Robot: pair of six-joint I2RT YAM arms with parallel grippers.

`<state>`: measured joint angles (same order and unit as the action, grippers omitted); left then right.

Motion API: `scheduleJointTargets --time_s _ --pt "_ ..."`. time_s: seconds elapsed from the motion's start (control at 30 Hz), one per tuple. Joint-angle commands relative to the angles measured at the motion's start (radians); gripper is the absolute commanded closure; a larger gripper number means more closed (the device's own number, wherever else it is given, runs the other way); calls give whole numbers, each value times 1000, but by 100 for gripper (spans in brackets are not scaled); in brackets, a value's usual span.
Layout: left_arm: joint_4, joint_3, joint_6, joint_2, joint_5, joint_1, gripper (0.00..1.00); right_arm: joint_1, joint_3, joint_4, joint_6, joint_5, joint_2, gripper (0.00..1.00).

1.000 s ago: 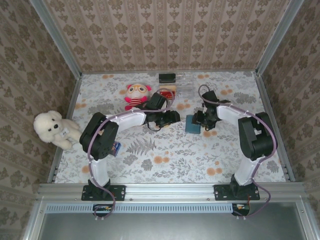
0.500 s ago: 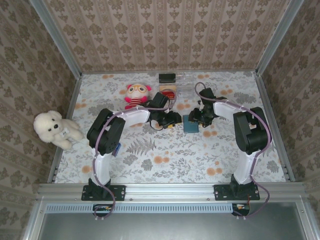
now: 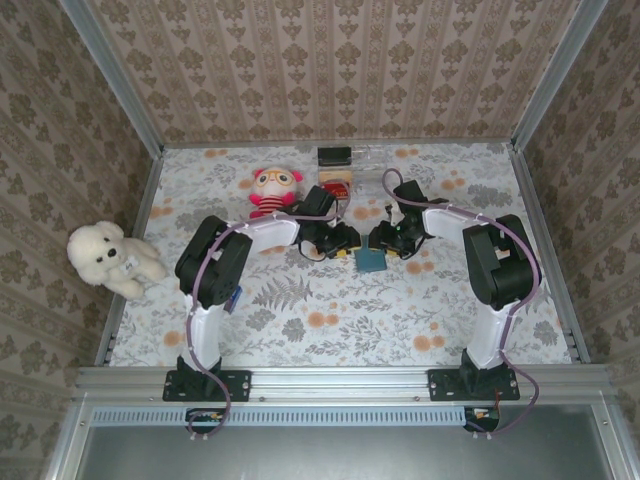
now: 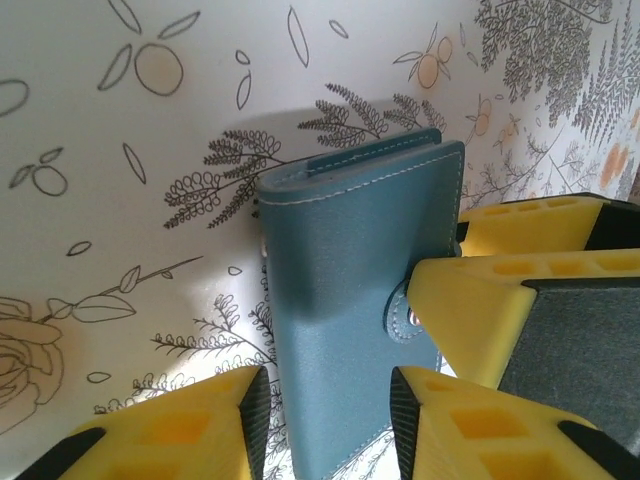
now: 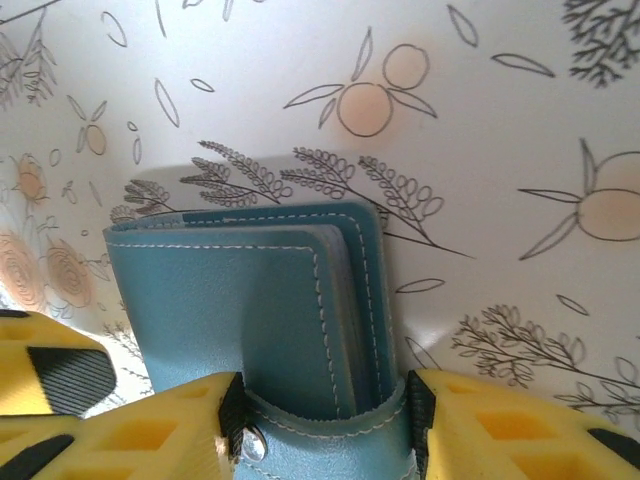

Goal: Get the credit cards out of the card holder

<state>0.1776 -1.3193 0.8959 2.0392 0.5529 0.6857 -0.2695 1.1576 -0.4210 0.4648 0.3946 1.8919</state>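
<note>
Holder lay near the middle of the table, a shade right of centre, with one gripper on its left and one on its right. It was folded shut, teal cover outward, and its strap (a small metal snap on it) wrapped round one edge. A soft shadow fell on the table beside it.

In the right wrist view the right gripper had the strap end of the holder between its pads. The leather filled the whole gap from finger to finger, so this was a narrow grip closed on the holder. The left wrist view showed one of the right gripper's yellow fingers lying over the strap and another behind the cover.

The left gripper straddled the holder's other end. One pad looked to touch the cover, but a sliver of table showed beside the other. I could not tell whether it gripped the holder or only bracketed it.

Pale layers showed along the holder's open edge; whether they were cards could not be made out.

Farther back stood a pink doll, a black block and a clear tray. A white dog sat at the far left.
</note>
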Motion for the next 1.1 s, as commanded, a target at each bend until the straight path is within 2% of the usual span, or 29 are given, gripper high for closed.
scheduleJointTargets --time_s 0.0,0.27,0.47,0.8,1.07 --pt "-21 23 41 35 28 -9 62 -12 -29 22 28 77 30 52" --pt "-70 45 69 52 40 -9 63 -12 -38 26 37 79 27 53" --pt "-193 64 87 58 84 -11 66 -12 -48 47 47 118 21 54" --pt "-377 152 63 -31 137 -38 82 -12 -54 38 50 110 -20 53" --pt "-368 203 -8 -119 120 -49 95 -15 -65 5 58 27 -113 41"
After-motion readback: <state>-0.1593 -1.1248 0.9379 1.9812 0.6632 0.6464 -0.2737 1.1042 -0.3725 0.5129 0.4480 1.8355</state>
